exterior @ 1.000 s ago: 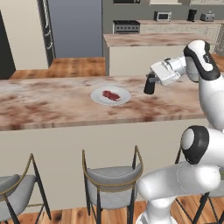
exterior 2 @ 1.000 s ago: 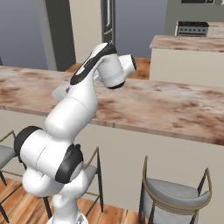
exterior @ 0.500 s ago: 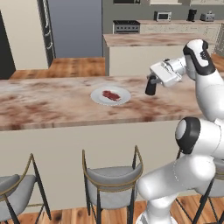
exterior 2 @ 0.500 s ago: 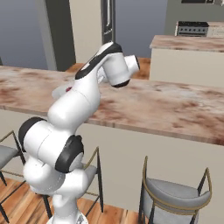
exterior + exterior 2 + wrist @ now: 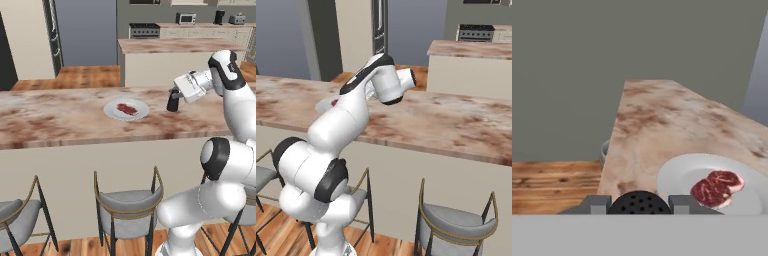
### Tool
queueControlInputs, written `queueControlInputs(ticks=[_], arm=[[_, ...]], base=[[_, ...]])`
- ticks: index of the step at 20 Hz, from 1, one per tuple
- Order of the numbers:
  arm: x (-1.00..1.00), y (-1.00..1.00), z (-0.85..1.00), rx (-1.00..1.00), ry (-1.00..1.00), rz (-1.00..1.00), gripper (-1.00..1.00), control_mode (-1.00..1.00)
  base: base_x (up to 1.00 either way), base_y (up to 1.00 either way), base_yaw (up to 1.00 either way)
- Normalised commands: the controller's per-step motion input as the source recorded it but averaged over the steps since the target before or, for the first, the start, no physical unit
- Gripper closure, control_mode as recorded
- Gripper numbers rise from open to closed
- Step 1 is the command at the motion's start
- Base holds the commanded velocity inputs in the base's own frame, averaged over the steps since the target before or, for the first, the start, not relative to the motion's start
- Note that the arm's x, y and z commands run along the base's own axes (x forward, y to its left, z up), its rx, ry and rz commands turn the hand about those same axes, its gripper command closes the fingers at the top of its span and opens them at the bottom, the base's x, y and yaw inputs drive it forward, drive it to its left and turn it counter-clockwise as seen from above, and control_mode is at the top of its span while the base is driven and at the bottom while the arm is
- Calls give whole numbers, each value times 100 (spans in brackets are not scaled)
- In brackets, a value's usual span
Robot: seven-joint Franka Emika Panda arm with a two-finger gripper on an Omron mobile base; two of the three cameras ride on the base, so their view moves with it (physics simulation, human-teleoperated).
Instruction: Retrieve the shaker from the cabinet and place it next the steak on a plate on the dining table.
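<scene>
You have the shaker (image 5: 173,101) out of the cabinet already; your pincer (image 5: 174,98) is clenched on it, holding it upright low over the tabletop (image 5: 60,122). The plate (image 5: 126,109) with its 1 steak (image 5: 126,108) lies near, off toward the tabletop's middle (clear of the pincer). Left: set it down, release.

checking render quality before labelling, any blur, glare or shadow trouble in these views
Left base view: sharp, even light, no glare on the marbled stone dining table. Right base view: sharp too. Hand view: softer, the dark red steak on the round white plate slightly blurred; small black cylindrical shaker cropped.
</scene>
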Motion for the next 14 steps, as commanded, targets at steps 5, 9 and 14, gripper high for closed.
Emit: queueControlInputs(ticks=[5,9,14], arm=[[20,1,-7,0,1,-4,100,-100],[46,2,-1,0,2,1,100,-100],[59,0,-7,0,0,9,100,-100]], base=[[0,0,0],[0,0,0],[0,0,0]])
